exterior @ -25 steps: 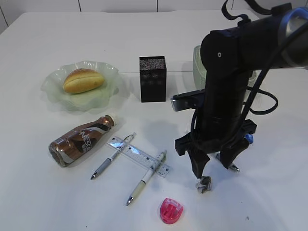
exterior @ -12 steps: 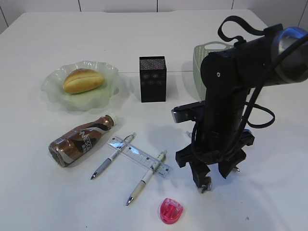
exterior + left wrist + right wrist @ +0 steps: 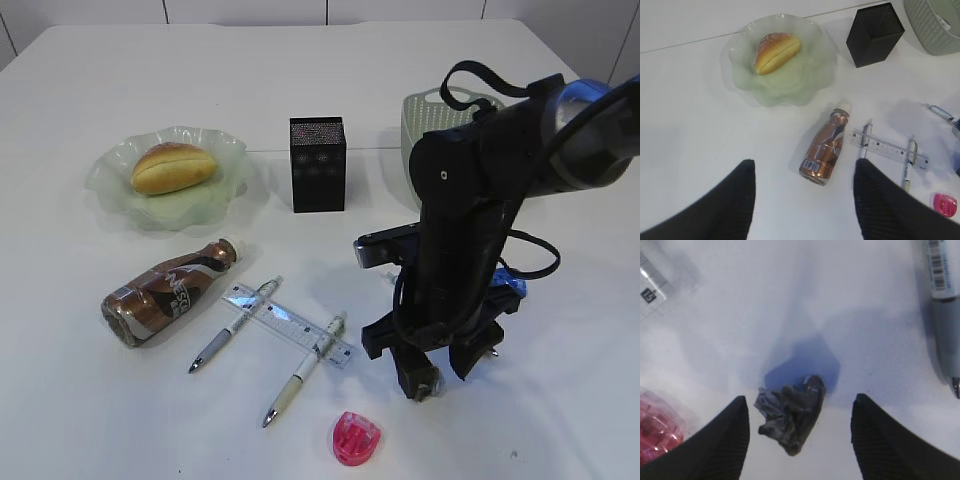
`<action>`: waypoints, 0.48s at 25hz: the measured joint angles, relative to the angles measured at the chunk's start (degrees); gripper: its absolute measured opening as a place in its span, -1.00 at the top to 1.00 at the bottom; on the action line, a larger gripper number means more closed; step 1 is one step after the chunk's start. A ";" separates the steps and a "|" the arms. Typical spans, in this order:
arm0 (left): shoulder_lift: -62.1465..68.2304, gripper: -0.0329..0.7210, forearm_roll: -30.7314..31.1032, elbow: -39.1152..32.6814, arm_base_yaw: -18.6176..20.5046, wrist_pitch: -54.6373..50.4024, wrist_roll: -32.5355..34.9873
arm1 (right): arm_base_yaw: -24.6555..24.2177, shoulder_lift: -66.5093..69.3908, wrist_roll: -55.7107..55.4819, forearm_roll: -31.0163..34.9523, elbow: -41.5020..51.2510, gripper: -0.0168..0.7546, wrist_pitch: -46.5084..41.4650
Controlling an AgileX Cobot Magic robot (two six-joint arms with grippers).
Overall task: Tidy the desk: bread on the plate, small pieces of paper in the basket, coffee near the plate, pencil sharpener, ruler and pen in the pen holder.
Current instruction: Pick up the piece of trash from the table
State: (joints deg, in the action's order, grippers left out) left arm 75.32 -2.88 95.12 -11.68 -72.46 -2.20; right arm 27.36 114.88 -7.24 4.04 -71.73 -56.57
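While the right gripper (image 3: 797,440) stands low over the table (image 3: 560,420) with its jaws apart and nothing clamped, we see the crumpled paper scrap (image 3: 790,415) lying between its 2 fingers (image 3: 722,440), touching neither. We judge this the approach to a pinch: the jaws straddle the scrap so that closing would trap it, and the basket (image 3: 440,110) is its due place. The scrap is a small, dark grey, tightly wrinkled wad, irregular and light-looking; we would expect it to crush easily and to slip out if caught only at an edge.

Just to one side of the fingers in the right wrist view lies the pink pencil sharpener (image 3: 655,430), translucent and ribbed; beside the other finger lies a pen (image 3: 942,300), and a corner of the clear ruler (image 3: 662,282) shows farther off. In the exterior view the ruler (image 3: 288,325) lies across 2 pens (image 3: 235,325), near the gripper's left. All 5 belong in the black pen holder (image 3: 318,164), which stands upright well beyond the gripper.

Farther left, the coffee bottle (image 3: 170,290) lies on its side, near the plate (image 3: 120,200) but not upright. The bread (image 3: 173,166) already rests on that plate, so we count this 1 step as done.

The left gripper (image 3: 805,200) hangs high above the bottle, jaws wide and empty, apparently waiting clear of the working arm.
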 joint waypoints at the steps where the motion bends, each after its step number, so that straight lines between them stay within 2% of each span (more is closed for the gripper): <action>1: 0.00 -0.23 0.09 0.00 0.00 0.00 0.00 | 0.00 0.00 0.00 0.00 0.00 -0.34 0.00; 12: 0.00 -0.23 1.90 0.00 0.00 0.00 0.00 | 0.00 0.00 0.12 0.00 0.00 -0.34 1.62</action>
State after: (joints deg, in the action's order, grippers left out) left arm 75.32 -0.97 95.12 -11.68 -72.46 -2.20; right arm 27.36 114.88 -7.12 4.04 -71.73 -54.95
